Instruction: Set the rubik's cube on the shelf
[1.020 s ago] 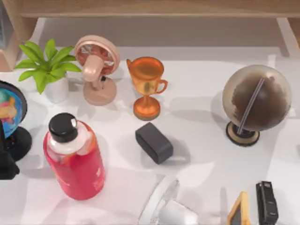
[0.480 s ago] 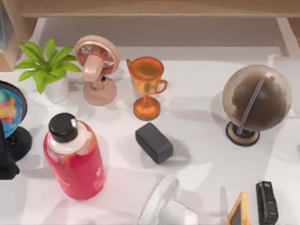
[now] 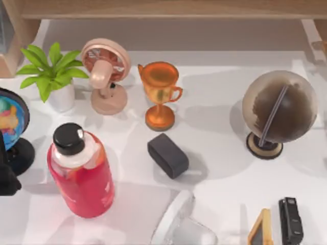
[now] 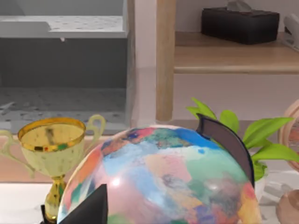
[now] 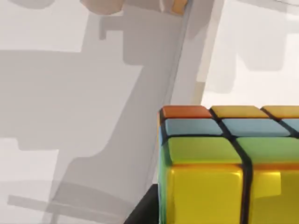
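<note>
The rubik's cube (image 5: 229, 163) hangs close under my right wrist camera, above the white tabletop, with yellow, green, blue and orange tiles between dark lines. My right gripper is shut on it; one dark finger (image 5: 142, 210) shows against its side. The shelf (image 3: 168, 9) is a long light-brown board along the table's far edge, with a wooden upright (image 3: 20, 28) at the left. The shelf (image 4: 233, 58) also appears in the left wrist view. My left arm (image 3: 6, 178) is parked at the left edge, its dark finger (image 4: 88, 210) in front of a colourful globe (image 4: 159, 182).
On the table stand an orange trophy (image 3: 159, 92), a dark grey block (image 3: 167, 154), a red bottle (image 3: 82, 171), a pink fan (image 3: 106, 71), a potted plant (image 3: 51, 74) and a brown globe (image 3: 278, 109). A black box (image 4: 240, 25) rests on the shelf.
The shadows on the right half of the table have shifted and spread. The objects on the table and the left arm have stayed where they were.
</note>
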Tool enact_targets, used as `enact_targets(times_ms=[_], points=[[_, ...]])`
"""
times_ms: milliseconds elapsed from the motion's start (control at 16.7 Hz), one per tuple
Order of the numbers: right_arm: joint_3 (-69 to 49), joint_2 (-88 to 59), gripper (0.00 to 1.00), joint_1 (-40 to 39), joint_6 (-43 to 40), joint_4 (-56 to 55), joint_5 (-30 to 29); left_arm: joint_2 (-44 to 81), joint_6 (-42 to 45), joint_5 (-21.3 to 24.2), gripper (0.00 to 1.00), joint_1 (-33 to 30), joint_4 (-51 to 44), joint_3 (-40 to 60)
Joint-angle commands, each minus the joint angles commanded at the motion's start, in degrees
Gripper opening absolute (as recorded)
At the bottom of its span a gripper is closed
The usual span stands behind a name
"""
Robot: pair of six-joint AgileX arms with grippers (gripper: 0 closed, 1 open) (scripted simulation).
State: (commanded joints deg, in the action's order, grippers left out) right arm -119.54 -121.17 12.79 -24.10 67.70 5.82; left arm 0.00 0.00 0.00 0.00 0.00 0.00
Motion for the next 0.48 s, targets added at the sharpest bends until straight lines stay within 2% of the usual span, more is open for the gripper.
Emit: enact_targets(times_ms=[240, 480], points=[[14.28, 6.63, 0.0, -14.04, 5.1, -12.77, 0.2, 0.0, 0.0, 0.0, 1.0, 0.0, 0.0, 0.0], [26.68, 9.84, 0.0, -29.58, 11.92, -33.99, -2.33, 0.0, 0.0, 0.0, 1.0, 0.0, 0.0, 0.0]])
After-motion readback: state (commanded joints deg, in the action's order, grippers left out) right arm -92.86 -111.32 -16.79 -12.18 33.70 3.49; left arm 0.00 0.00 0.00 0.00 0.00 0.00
